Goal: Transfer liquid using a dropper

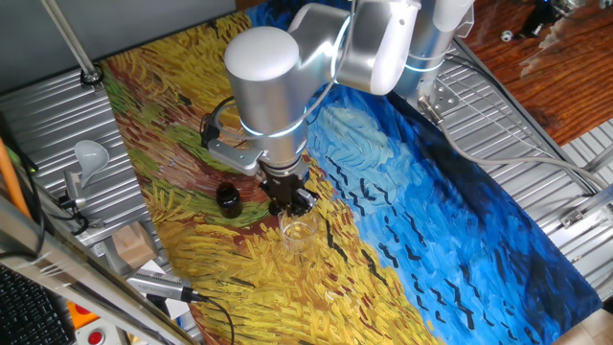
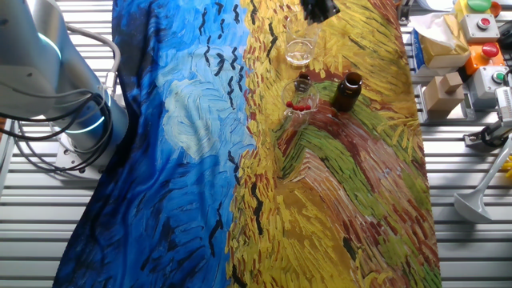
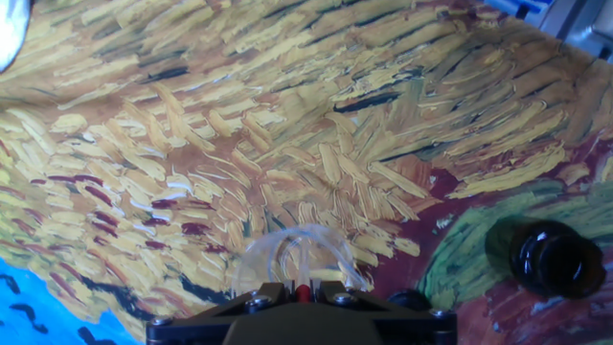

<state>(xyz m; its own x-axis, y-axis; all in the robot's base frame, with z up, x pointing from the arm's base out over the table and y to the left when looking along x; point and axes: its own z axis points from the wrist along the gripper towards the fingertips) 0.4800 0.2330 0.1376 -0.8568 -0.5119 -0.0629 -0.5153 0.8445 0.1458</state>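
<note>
**Gripper over the clear beaker, red bulb pinched between the fingers**

Painted cloth [image 1: 460, 220] spread under the hand across nearly the whole table; wide bare cloth on the blue side of the hand, with nothing standing on it; ribbed metal table top [image 1: 517, 144] showing past the cloth's edges, well away from the hand; clutter of boxes and buttons beyond the yellow edge, in the other fixed view only.

Arm [image 1: 278, 77] reaching down from above, its bulk hiding much of the cloth behind the hand in one fixed view; gripper [image 1: 288, 199] pointing downward, right above an empty-looking clear beaker [image 1: 299, 233]; cropped at the top edge in the other fixed view [image 2: 320, 8], so no reading of the jaws there.

Brown bottle [image 2: 346, 92] open-mouthed and upright, near the hand to one side, apart from the clear beaker; plain in the hand view [image 3: 551, 259] and in both fixed views. Second beaker [image 2: 300, 98] just beside the bottle, holding spare red-bulbed droppers; seen clearly only in the other fixed view. Small black cap [image 1: 228, 198] on the cloth near the hand, on its own.

Jaws narrow in the hand view, closed around a small red bulb; the dropper [image 3: 302, 287] held there, a pale thin stem dropping from it toward the clear beaker's mouth [image 3: 287, 251]; stem tip too faint to place against the glass.
</note>
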